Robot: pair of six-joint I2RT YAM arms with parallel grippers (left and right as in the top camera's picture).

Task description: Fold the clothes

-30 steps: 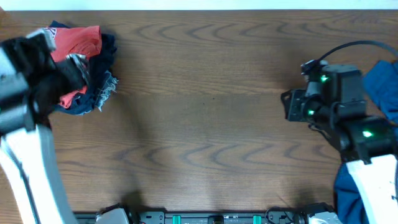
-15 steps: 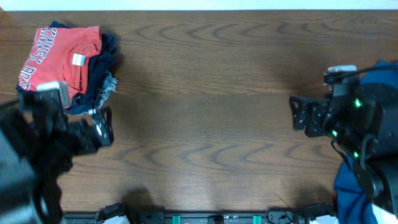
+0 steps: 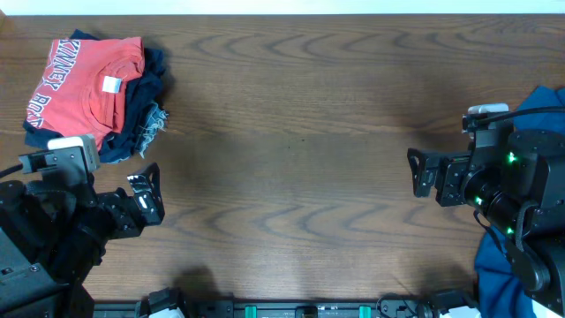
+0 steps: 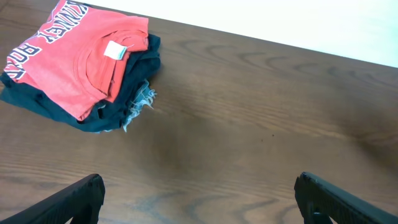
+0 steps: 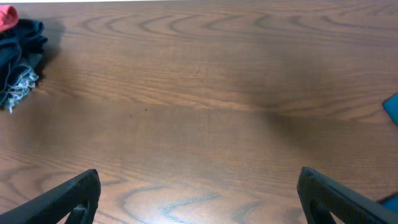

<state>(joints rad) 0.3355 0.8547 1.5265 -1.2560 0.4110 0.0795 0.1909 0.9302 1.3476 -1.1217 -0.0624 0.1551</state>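
A folded red T-shirt (image 3: 84,81) lies on top of folded dark navy clothes (image 3: 141,124) at the table's far left corner. The left wrist view shows the same T-shirt (image 4: 78,59) on that dark stack (image 4: 134,93). My left gripper (image 3: 152,196) hovers in front of the stack, open and empty, clear of the cloth. Its jaws (image 4: 199,193) stand wide over bare wood. My right gripper (image 3: 417,174) is open and empty at the right side, also over bare wood (image 5: 199,186). Loose blue clothes (image 3: 540,110) lie behind and under the right arm.
The brown wooden table (image 3: 291,132) spans the view. More blue cloth (image 3: 496,278) hangs at the front right corner. A blue edge (image 5: 392,107) shows at the right of the right wrist view, and the dark stack's frayed edge (image 5: 18,62) shows at its left.
My left arm has pulled back from the stack toward the front, leaving the red T-shirt on top. Both grippers have opened wide. The right gripper has shifted slightly toward the front.
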